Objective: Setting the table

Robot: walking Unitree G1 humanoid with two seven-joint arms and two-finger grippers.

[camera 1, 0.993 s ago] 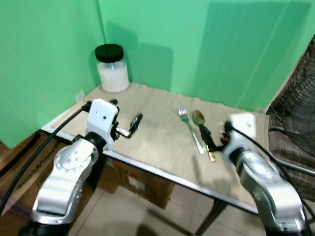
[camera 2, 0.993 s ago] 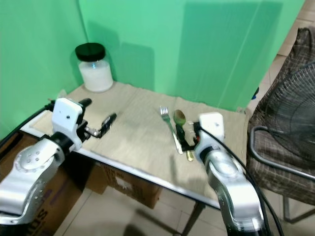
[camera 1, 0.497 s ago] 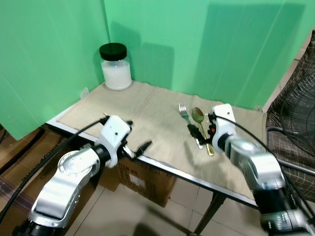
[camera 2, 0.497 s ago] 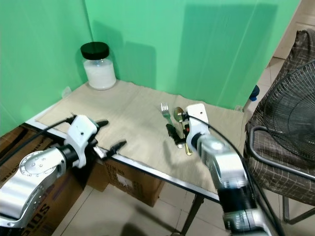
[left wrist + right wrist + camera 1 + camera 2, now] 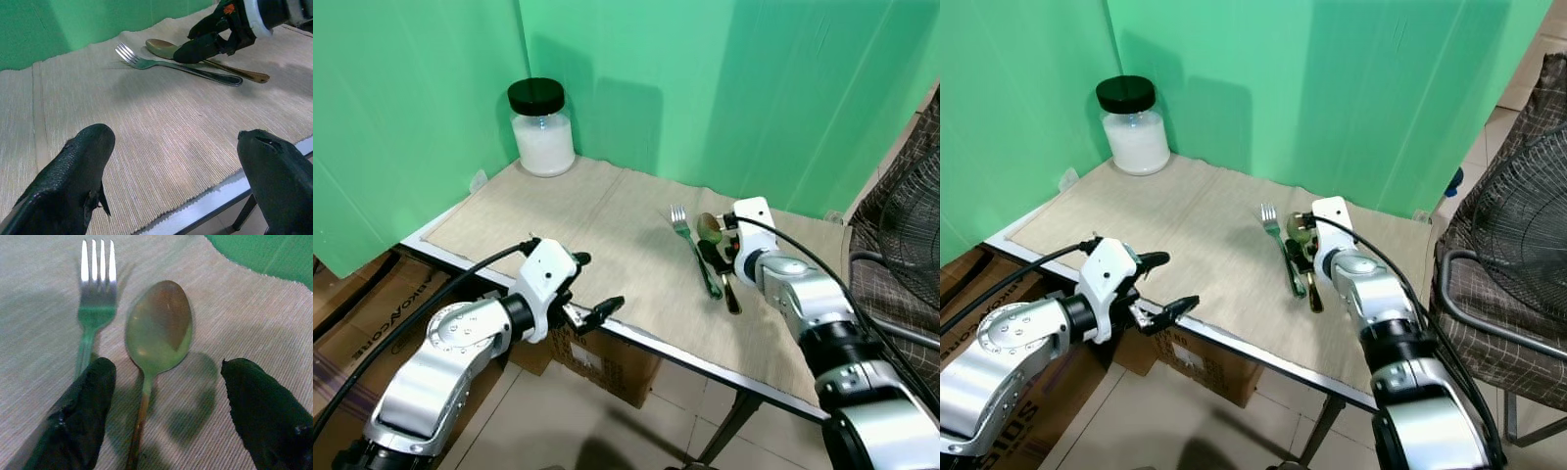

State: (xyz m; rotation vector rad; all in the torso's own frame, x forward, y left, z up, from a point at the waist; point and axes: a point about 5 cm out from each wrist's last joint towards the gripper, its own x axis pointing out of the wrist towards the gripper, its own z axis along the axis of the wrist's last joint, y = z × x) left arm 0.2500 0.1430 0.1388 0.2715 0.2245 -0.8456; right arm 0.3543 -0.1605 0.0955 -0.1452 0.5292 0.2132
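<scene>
Right pincer (image 5: 161,426) is held open and empty astride the gold-handled metal spoon (image 5: 157,338), just beside the silver steel fork (image 5: 94,308) on the beige woven-mat table (image 5: 607,225); fork could be snagged on closing.

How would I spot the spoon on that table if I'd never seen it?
Look at the table with the beige cloth before the green wall. Near its right side two pieces of cutlery lie side by side under the right pincer. The spoon has an oval bowl and golden handle; the fork has prongs.
</scene>
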